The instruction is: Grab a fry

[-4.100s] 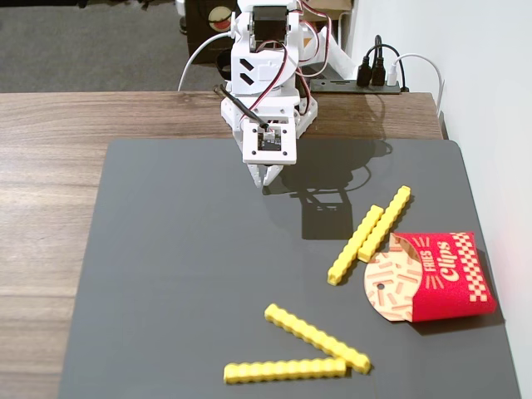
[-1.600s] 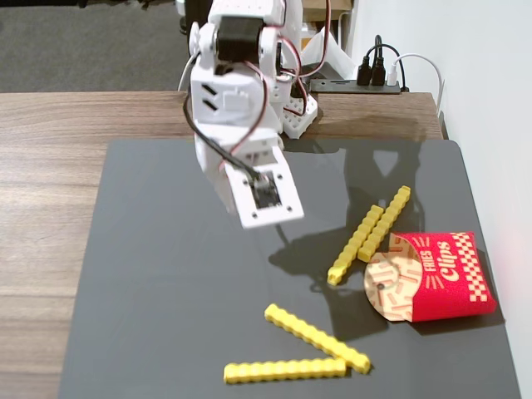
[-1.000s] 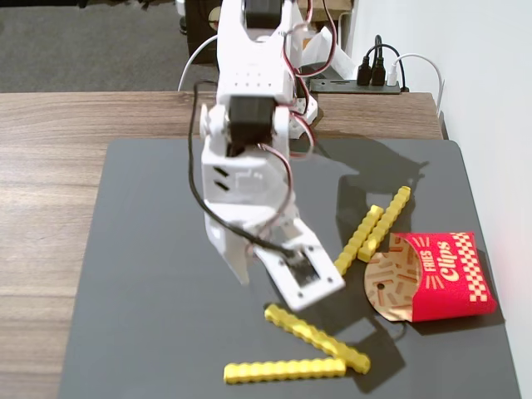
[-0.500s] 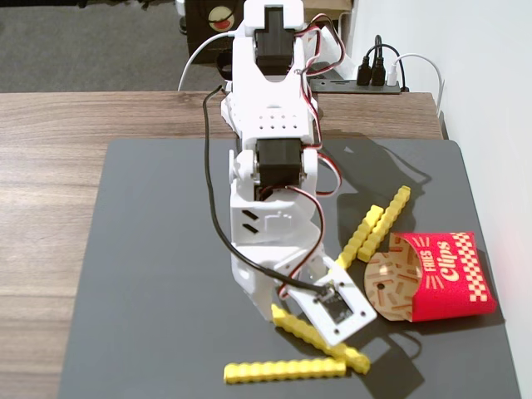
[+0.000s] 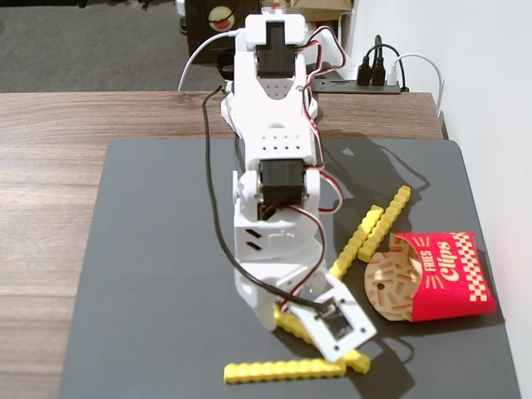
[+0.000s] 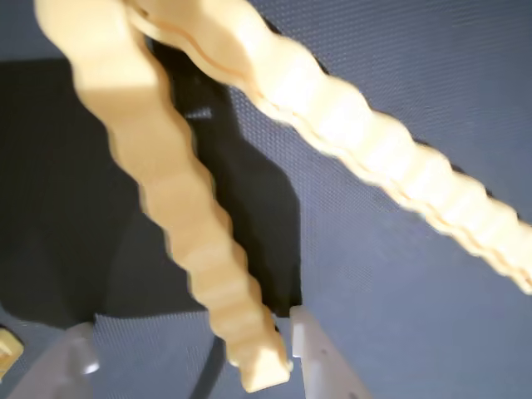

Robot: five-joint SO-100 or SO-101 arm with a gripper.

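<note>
Four yellow fries lie on the dark mat (image 5: pixel 158 274). Two lie side by side near the carton, one (image 5: pixel 356 243) left of the other (image 5: pixel 385 223). One lies flat near the front edge (image 5: pixel 283 371), and one (image 5: pixel 359 361) is slanted and mostly under the arm. In the wrist view my gripper (image 6: pixel 189 337) is open low over the mat. The end of one fry (image 6: pixel 179 195) lies between the jaws, close to the right fingertip (image 6: pixel 309 345). The left fingertip (image 6: pixel 76 349) is well clear of it. A second fry (image 6: pixel 374 141) runs off to the right. In the fixed view the wrist camera mount (image 5: pixel 332 320) hides the jaws.
A red "Fries Clips" carton (image 5: pixel 445 278) lies on its side at the right of the mat, its mouth facing left. The wooden table (image 5: pixel 50 191) shows to the left of and behind the mat. A power strip and cables (image 5: pixel 374 79) sit behind the arm's base.
</note>
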